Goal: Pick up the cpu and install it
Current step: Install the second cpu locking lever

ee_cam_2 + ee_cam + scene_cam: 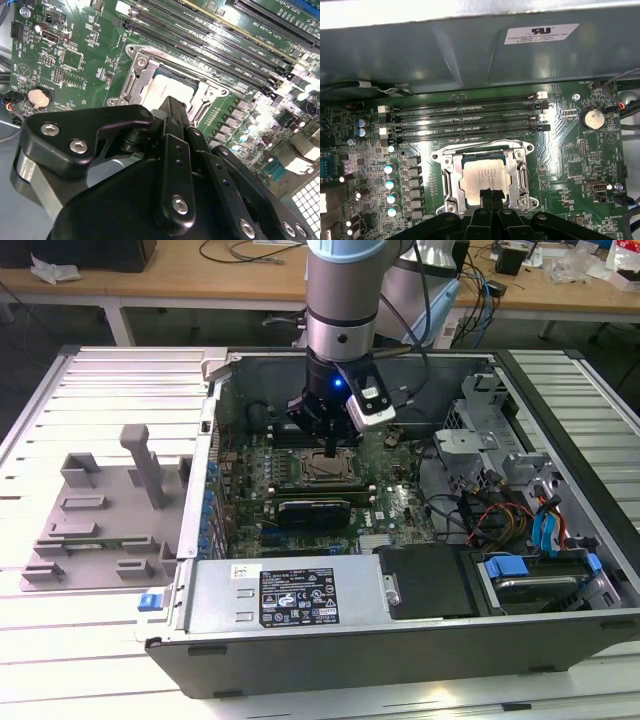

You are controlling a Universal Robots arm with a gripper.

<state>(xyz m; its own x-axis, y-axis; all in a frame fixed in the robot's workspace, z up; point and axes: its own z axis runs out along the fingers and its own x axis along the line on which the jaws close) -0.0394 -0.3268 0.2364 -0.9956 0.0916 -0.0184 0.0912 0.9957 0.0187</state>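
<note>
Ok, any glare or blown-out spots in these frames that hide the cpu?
First wrist view: the cpu is evenly lit, though a blown-out band runs above the case wall. Second wrist view: glare on the board's far side, and the pincer covers part of the chip. Exterior view: even light.

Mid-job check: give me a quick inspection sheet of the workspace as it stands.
Surface: slatted white table carrying an open computer case.
Job's things: cpu lies inside the socket frame on the motherboard.
Clutter: grey plastic tray at the exterior view's left of the case.
Grippers: gripper directly over the cpu, fingers close together at its edge; contact unclear.
Cables: coloured wiring inside the case; black cables along the arm.
Surroundings: wooden desks behind.
</note>
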